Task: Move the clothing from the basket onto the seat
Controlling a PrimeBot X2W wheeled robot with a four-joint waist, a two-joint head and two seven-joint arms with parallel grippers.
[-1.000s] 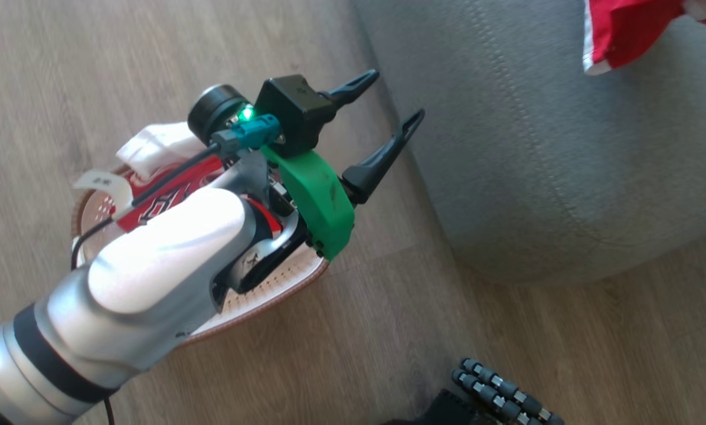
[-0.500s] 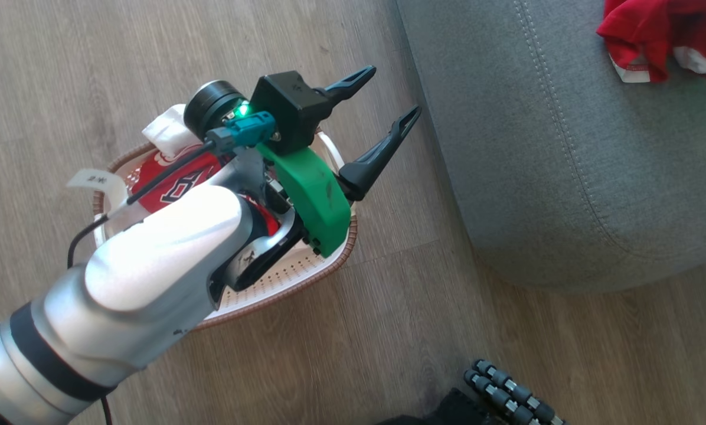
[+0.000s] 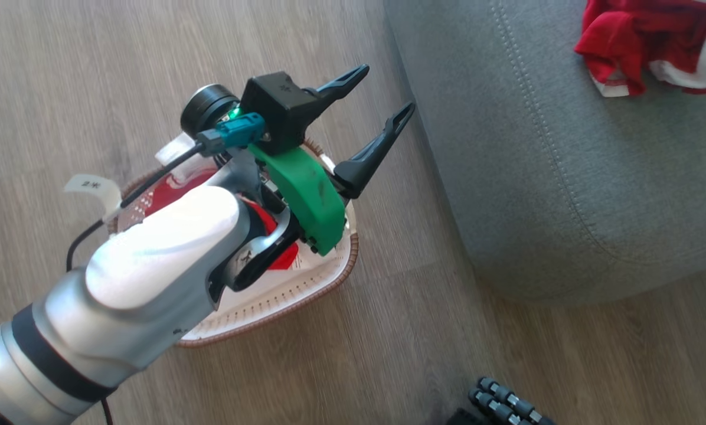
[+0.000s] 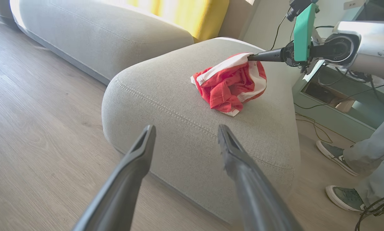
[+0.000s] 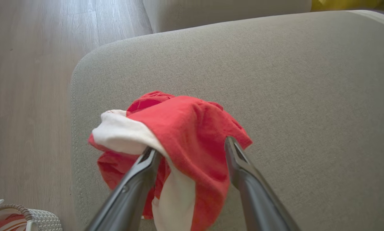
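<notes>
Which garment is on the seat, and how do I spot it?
Find the big grey seat beside the basket on the floor. On its top lies a crumpled red-and-white jersey, between the spread fingers of the right end effector. Unlike the red clothing in the basket, it sits on grey cushion.

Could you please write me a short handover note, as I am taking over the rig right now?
Left pincer: open and empty, above the basket, which stands on the floor beside the seat.
Right pincer: open over the seat, with a red garment lying loosely between its fingers.
Done: that red garment rests on the seat.
Left: red-and-white clothing lies in the basket. Draw the right pincer clear, then fetch the rest.
Note: a person's legs are close beside the seat.
</notes>
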